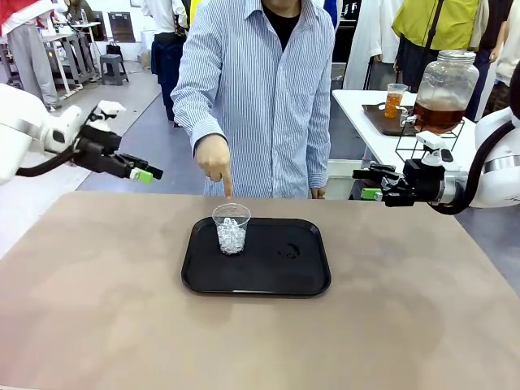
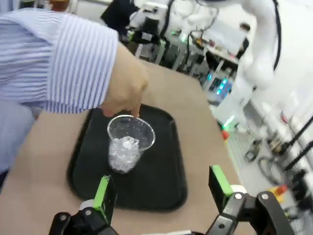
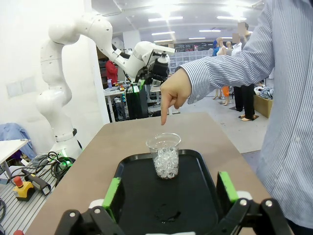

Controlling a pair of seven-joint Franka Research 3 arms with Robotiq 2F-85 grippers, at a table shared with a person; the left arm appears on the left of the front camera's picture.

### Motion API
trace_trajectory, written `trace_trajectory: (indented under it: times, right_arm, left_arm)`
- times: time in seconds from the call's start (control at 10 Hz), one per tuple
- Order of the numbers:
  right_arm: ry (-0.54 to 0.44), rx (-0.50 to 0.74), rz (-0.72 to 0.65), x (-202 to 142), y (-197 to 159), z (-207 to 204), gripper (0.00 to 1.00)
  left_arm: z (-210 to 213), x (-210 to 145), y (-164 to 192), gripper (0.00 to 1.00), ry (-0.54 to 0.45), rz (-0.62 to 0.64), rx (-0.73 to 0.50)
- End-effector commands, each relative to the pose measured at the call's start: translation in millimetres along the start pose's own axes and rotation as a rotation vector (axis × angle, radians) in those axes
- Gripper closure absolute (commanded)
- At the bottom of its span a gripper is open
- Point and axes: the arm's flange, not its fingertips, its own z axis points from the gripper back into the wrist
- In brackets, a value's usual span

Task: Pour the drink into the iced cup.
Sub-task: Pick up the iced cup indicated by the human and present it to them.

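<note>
- Left end effector (image 1: 146, 173): released, its green pads standing wide apart with nothing between them, hovering beyond the desk (image 1: 89, 309) edge.
- Right end effector (image 1: 361, 183): likewise released and empty, hanging off the opposite side.
- Iced cup (image 1: 231, 227): standing upright on the black tray (image 1: 313, 280), between the two end effectors, ahead of and below each.
- Drink (image 1: 437, 118): sitting as amber liquid in a glass jar (image 1: 445, 77) on a white side table (image 1: 366, 110), behind the right end effector and well apart from the cup. A small cup of similar liquid (image 1: 395, 100) is standing near the jar.
- Person's hand (image 1: 214, 158): pointing down just over the cup's rim.
- Risk: either end effector reaching in now is likely striking the hand, since it is occupying the space above the cup.
- Risk: the cup is looking light, so a nudge is probably tipping it and scattering ice.
- Hard to tell: whether the fingertip is touching the rim. The lower part of the jar's stand is partly hiding behind the right arm. A faint mark on the tray (image 1: 286, 252) is staying unidentifiable.
</note>
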Motion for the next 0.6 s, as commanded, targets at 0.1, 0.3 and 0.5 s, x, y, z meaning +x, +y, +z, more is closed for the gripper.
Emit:
trace_trajectory:
  times: [0.1,0.3,0.5]
  right_arm:
    - [0.005,0.011,-0.007,4.8,-2.3,-1.1,0.0]
    - [0.005,0.011,-0.007,4.8,-2.3,-1.1,0.0]
    - [0.005,0.011,-0.007,4.8,-2.3,-1.1,0.0]
  left_arm:
    - [-13.8,-37.8,-9.5,0.0,-0.115,-0.17,0.057]
    - [-24.1,-55.6,-6.4,0.0,-0.188,-0.208,0.137]
    - [-30.0,-64.6,-3.4,0.0,-0.2,-0.215,0.155]
